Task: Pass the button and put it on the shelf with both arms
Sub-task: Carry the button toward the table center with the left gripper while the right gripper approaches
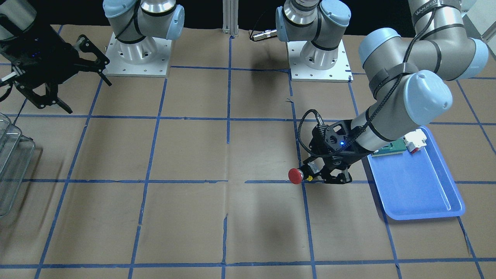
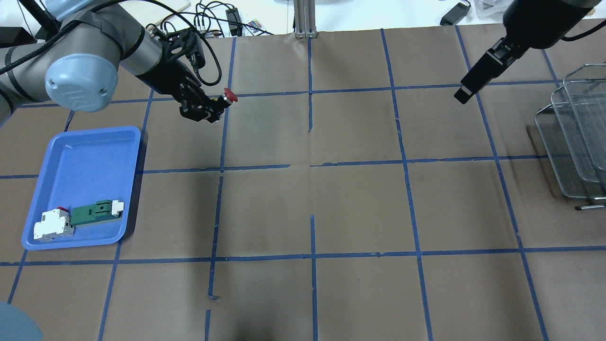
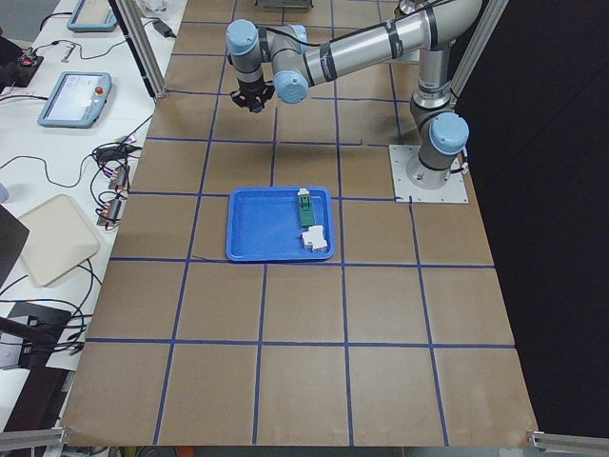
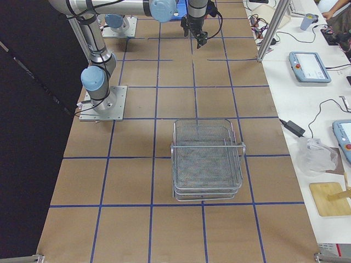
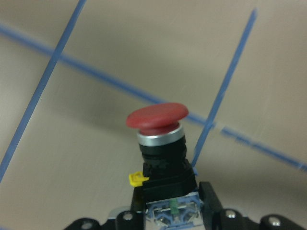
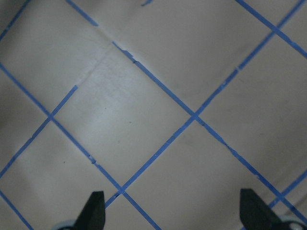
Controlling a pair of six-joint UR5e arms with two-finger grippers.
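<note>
Brown paper covers the surface [image 2: 360, 208], matte and lightly creased, with blue tape dividing it into large squares.

1. Left claw [image 2: 210, 108]: I read it as pinched on the button [image 2: 229, 96]. The black fingers clamp the boxy lower body. The round, domed red cap points out past the fingertips toward the middle of the surface. A bright metal ring sits under the cap, and a small yellow tab sticks out of the black body. The button is held clear of the paper, above a tape line and well apart from the tray.

2. Right claw [image 6: 173, 213]: spread wide, with nothing between its two black fingers [image 6: 93, 211]. It hangs above bare paper near its own end of the surface.

3. Shelf [image 4: 207, 164]: silvery wire mesh, stacked tiers with rounded corners and a bar across the top. It stands on the surface at the right arm's end, away from both claws.

4. Tray [image 2: 85, 161]: smooth blue plastic, shallow, with a raised rim. It lies on the left arm's side. A white block [image 2: 53, 225] with a red part lies in one corner, joined to a flat green board [image 2: 92, 214].
</note>
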